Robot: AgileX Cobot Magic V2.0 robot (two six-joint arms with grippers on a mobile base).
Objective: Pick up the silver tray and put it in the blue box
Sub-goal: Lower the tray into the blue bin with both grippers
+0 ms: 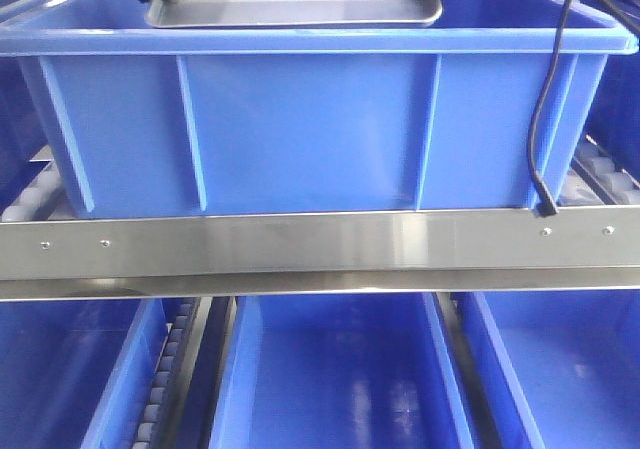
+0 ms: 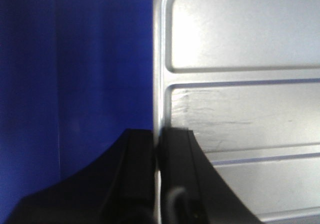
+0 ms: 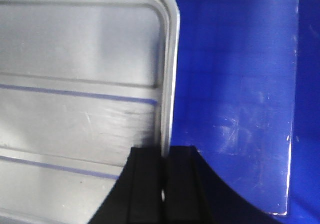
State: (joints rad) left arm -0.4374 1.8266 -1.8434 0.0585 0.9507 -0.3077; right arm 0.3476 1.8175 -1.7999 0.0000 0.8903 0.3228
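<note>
Front view: the flat rectangular silver metal tray (image 1: 295,11) hangs level at the open top of the large blue plastic box (image 1: 300,129)

Left wrist view: the black left gripper (image 2: 157,134) is clamped narrow on the tray's side edge, the box's blue inside beside it

Right wrist view: the black right gripper (image 3: 165,151) pinches the opposite edge likewise

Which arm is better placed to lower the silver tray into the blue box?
Neither, it takes both. The left gripper is shut on the left rim of the silver tray, the right gripper on its right rim, and the tray hangs level over the blue box. Lower together.
</note>
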